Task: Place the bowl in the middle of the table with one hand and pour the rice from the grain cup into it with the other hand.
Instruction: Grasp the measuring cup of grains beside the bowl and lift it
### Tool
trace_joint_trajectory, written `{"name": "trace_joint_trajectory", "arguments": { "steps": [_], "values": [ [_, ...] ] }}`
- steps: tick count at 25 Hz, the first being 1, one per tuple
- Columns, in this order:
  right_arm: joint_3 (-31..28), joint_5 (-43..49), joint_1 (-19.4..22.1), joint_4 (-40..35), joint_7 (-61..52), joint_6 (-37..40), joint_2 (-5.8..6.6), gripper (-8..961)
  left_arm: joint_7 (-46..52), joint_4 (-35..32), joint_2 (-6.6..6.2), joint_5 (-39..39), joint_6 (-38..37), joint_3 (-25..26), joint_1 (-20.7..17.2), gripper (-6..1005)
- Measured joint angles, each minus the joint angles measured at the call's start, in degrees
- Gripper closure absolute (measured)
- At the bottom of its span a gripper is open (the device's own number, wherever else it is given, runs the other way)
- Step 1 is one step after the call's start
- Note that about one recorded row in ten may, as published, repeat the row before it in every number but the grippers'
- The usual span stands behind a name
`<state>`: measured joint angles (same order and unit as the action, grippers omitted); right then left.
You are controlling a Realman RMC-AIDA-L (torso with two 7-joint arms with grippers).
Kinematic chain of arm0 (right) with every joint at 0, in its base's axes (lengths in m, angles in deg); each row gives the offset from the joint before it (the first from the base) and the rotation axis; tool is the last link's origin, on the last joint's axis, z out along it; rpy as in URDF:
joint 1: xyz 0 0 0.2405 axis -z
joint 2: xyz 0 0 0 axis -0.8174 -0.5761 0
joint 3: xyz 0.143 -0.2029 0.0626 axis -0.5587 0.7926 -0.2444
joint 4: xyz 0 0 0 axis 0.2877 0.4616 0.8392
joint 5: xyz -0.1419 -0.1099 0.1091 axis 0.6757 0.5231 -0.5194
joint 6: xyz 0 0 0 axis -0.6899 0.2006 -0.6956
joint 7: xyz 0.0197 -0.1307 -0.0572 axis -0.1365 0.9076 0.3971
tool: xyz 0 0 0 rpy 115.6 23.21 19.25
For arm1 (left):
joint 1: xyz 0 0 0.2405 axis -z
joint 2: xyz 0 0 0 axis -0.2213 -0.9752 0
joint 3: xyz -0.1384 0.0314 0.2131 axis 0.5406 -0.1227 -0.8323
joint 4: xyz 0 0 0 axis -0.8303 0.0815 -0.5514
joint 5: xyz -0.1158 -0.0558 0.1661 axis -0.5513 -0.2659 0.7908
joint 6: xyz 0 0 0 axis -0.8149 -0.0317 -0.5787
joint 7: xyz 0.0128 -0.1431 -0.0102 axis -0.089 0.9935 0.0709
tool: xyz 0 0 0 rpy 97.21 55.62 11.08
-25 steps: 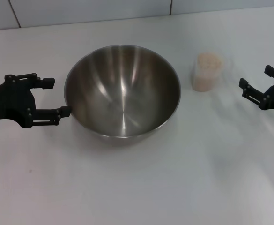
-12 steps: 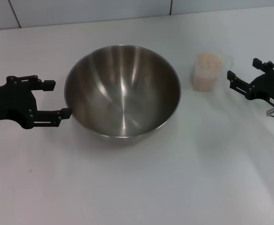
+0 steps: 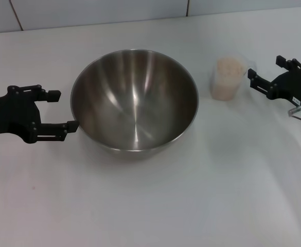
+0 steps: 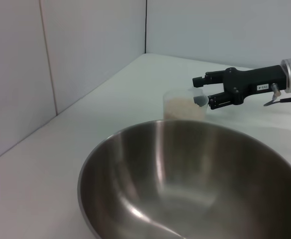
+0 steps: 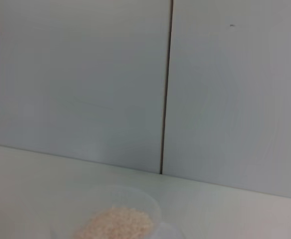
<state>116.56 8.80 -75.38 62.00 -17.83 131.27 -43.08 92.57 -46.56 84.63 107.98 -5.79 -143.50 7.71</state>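
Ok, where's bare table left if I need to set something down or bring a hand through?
The near strip of the table in front of the bowl is bare. It is crowded at the bowl's left rim beside the left gripper, and around the grain cup with the right gripper, jaws open.

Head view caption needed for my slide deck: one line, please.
Open right pincer nears the grain cup of rice; open left pincer waits at the empty bowl.

head view looks down, left wrist across from bowl's left side, both wrists share grain cup [image 5: 113, 219]
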Motion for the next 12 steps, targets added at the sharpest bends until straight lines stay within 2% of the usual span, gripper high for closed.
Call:
{"name": "trace_joint_trajectory", "arguments": {
  "steps": [12],
  "values": [
    [-0.82, -0.11, -1.85, -0.15, 0.36, -0.98, -0.15, 202, -0.03, 1.11, 0.0, 0.0, 0.28, 0.0, 0.22, 165]
  ]
}}
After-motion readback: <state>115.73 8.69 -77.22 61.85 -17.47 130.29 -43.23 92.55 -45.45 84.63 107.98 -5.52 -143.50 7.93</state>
